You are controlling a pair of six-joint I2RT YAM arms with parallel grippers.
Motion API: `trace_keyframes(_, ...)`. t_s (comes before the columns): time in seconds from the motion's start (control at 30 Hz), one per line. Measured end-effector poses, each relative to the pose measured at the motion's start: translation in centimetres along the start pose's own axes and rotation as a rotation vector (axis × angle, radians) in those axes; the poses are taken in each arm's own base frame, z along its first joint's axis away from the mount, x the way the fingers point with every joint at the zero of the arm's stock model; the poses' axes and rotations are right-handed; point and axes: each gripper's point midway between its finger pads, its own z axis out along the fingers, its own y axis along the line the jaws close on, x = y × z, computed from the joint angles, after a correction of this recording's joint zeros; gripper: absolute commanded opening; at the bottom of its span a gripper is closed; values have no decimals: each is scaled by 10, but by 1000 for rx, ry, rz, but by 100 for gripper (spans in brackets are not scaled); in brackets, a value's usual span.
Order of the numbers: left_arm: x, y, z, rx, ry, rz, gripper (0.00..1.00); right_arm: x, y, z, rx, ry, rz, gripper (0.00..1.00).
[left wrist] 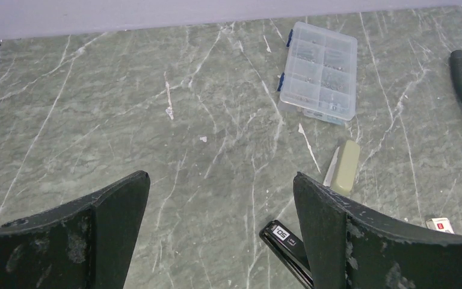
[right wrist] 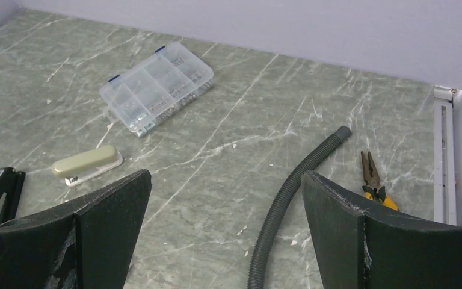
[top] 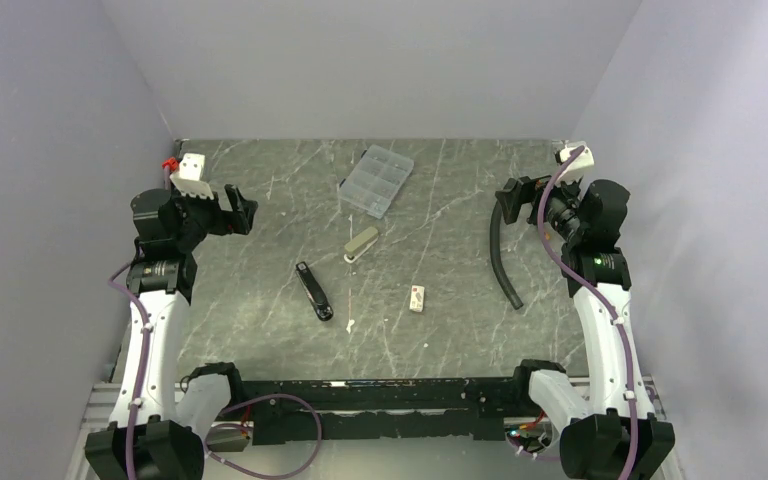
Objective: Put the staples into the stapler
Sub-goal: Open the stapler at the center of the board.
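Clear case (top: 377, 180) with small silvery pieces in its compartments, little white box (top: 417, 298), contents hidden, left gripper (top: 241, 211) and right gripper (top: 509, 201) spread, empty.

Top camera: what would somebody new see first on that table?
Probably the left gripper and right gripper, both open, out at the sides of the table. Then the clear case at the back middle and the long black hose curving down the right side. Small things sit mid-table: a black stapler, a beige stapler and a tiny white box with a red mark.
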Motion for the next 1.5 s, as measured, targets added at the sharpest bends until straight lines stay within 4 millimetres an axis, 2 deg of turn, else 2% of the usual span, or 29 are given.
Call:
trace_keyframes(0.47,1,-1,0,5,2,-1,95,2,0,0,1,4,-2,100)
trace_keyframes(0.73,9,-8,-1,60,31,45,95,3,2,0,-21,3,-42,100)
trace_keyframes(0.93,35,-35,-14,272,134,208,95,17,8,1,-78,28,-102,100)
trace_keyframes(1.1,62,-69,-42,553,209,395,95,26,1,3,-58,47,-137,100)
trace_keyframes(1.23,83,-90,-63,729,230,479,95,31,3,4,-78,57,-148,100)
trace_keyframes(1.37,102,-102,-71,842,277,499,95,35,5,4,-90,64,-150,100)
trace_keyframes(1.5,114,-114,-69,896,329,525,95,39,6,5,-101,70,-148,100)
